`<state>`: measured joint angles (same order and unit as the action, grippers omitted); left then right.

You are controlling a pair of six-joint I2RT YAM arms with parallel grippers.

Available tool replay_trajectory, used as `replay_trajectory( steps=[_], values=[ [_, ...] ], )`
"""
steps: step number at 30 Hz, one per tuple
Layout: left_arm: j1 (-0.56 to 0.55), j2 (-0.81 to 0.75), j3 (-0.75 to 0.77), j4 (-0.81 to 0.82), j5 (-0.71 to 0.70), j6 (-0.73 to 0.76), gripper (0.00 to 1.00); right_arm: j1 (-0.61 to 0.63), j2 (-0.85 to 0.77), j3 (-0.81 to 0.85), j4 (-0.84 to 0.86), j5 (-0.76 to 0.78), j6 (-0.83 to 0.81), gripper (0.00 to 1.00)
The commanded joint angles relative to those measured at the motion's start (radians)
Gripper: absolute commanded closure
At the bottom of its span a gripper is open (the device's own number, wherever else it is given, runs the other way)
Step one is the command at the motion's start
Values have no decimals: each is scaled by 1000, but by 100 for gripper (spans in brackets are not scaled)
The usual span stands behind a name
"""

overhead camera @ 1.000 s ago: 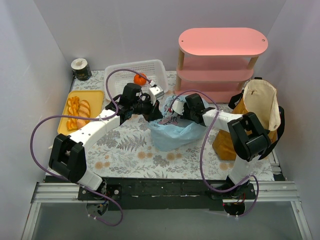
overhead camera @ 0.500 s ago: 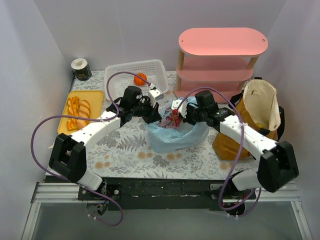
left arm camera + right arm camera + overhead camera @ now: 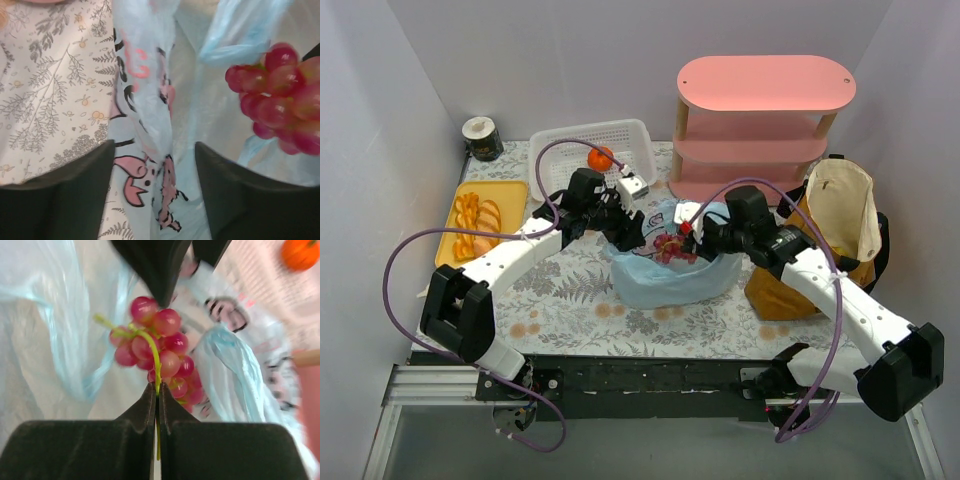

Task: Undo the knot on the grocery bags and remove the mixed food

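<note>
The pale blue plastic bag [image 3: 665,275] lies open mid-table, its printed rim [image 3: 145,95] running between my left fingers. My left gripper [image 3: 632,232] is open at the bag's left rim, its fingers [image 3: 60,195] standing apart on either side of the plastic. My right gripper [image 3: 682,238] is shut on the green stem [image 3: 156,365] of the grapes [image 3: 157,352], holding the bunch [image 3: 670,246] over the bag's mouth. The grapes [image 3: 280,97] hang at the right of the left wrist view. The mustard-brown tote [image 3: 835,230] stands upright at the right.
A white basket [image 3: 570,140] at the back holds an orange fruit [image 3: 601,158]. A yellow tray [image 3: 510,192] at the left carries pastry slices [image 3: 475,225]. The pink shelf [image 3: 760,125] stands behind the bag, and a dark cup [image 3: 481,138] sits in the back left corner.
My left gripper opened and let go of the bag's rim. My right arm rose, lifting the grapes up out of the bag.
</note>
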<state>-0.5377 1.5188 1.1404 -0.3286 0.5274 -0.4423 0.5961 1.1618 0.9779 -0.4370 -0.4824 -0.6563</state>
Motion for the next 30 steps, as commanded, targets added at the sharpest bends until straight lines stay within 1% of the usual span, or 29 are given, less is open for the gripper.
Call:
replay_trajectory(
  steps=[1,2,4,5,9,13,15,16,18,19,21,22,26,30],
  values=[
    [5,-63,127,-114,6,65,26,-1,-1,211,26,-51,86,99],
    [5,-80,131,-124,14,79,17,-2,4,232,24,-50,87,99],
    [5,-140,128,-127,7,103,11,-1,25,278,27,-38,89,99],
    [5,-160,124,-124,-4,108,6,-1,32,289,33,-19,90,99],
    [5,-216,117,-161,-14,157,3,-2,52,292,93,37,93,99],
    [2,-262,101,-129,-33,134,3,-2,58,265,121,64,118,99],
    [1,-275,101,-103,-43,97,5,-2,58,262,132,87,148,99],
    [-1,-281,101,-90,-40,93,11,-2,59,263,144,93,158,99],
    [-2,-290,110,-86,0,93,20,-4,62,263,158,122,185,99],
    [-4,-290,114,-86,14,86,29,-2,68,262,165,126,188,99],
    [-5,-281,136,-84,37,41,34,-2,70,251,176,137,190,99],
    [-5,-276,140,-82,40,27,34,-2,73,248,181,137,193,99],
    [-8,-253,166,-79,52,11,41,-2,72,229,195,136,205,99],
    [-11,-236,183,-47,77,-22,43,-2,73,214,213,146,224,99]
  ],
)
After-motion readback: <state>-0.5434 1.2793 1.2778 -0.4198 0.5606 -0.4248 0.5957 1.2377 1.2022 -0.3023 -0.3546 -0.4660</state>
